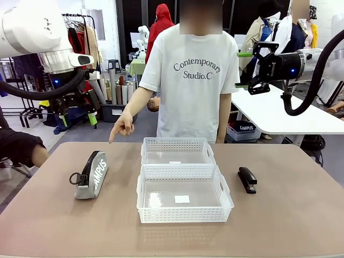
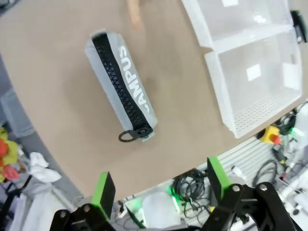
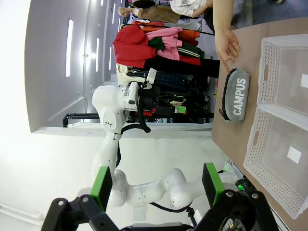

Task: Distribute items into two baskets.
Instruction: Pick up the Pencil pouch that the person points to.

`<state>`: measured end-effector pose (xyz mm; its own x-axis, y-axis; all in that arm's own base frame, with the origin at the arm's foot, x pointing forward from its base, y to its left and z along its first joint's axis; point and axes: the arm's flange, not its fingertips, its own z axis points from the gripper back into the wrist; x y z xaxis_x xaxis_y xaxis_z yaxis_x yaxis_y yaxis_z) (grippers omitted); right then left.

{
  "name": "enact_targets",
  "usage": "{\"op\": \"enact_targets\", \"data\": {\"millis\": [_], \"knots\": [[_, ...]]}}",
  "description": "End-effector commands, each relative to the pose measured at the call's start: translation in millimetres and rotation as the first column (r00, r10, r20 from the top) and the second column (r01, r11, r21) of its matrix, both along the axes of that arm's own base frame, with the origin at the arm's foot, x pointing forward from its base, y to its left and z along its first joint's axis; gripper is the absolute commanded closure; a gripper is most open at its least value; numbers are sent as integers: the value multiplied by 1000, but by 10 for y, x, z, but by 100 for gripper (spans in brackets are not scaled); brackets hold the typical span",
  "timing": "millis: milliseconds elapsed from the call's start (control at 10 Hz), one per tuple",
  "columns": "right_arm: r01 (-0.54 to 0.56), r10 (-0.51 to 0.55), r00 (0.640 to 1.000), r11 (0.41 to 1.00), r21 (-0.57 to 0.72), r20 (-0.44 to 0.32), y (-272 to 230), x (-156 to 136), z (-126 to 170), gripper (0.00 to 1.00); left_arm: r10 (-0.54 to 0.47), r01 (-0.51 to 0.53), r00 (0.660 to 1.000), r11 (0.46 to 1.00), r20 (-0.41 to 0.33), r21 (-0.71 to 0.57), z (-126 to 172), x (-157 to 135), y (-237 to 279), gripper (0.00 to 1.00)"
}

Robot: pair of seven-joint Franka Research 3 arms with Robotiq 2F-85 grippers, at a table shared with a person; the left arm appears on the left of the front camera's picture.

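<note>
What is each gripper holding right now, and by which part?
Nothing. The left gripper and right gripper are both open and empty. The pouch and stapler lie untouched on the table; the person's hand only points.

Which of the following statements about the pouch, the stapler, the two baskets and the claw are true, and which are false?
1. The grey CAMPUS pouch lies on the table, left of both baskets. True.
2. The black stapler lies inside the near basket. False: it lies on the table, right of the baskets.
3. The far basket holds neither the pouch nor the stapler. True.
4. The left claw is shut on the pouch. False: it is open and apart from the pouch.
5. The person's hand points down near the pouch. True.
</note>
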<state>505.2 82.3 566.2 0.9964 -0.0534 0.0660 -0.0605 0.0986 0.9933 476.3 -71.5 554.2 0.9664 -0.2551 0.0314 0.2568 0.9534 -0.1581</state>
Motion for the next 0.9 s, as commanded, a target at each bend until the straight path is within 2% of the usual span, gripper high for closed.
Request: {"op": "enact_targets", "data": {"millis": [0, 300, 500, 600, 800], "knots": [[0, 0, 1000, 1000, 2, 1, 3, 1, 16, 0, -8, 9, 998, 1000, -68, 23, -29, -73, -2, 0], [0, 0, 1000, 1000, 2, 1, 3, 1, 16, 0, -12, 12, 999, 1000, -47, 9, -50, -49, -22, 0], [0, 0, 1000, 1000, 2, 1, 3, 1, 16, 0, 34, -35, 994, 999, -107, -8, -480, 150, 97, 0], [0, 0, 1000, 1000, 2, 1, 3, 1, 16, 0, 88, -88, 990, 996, -111, 3, -672, 198, 144, 0], [0, 0, 1000, 1000, 2, 1, 3, 1, 16, 0, 119, -122, 990, 992, -75, -36, -1023, 254, 195, 0]]}}
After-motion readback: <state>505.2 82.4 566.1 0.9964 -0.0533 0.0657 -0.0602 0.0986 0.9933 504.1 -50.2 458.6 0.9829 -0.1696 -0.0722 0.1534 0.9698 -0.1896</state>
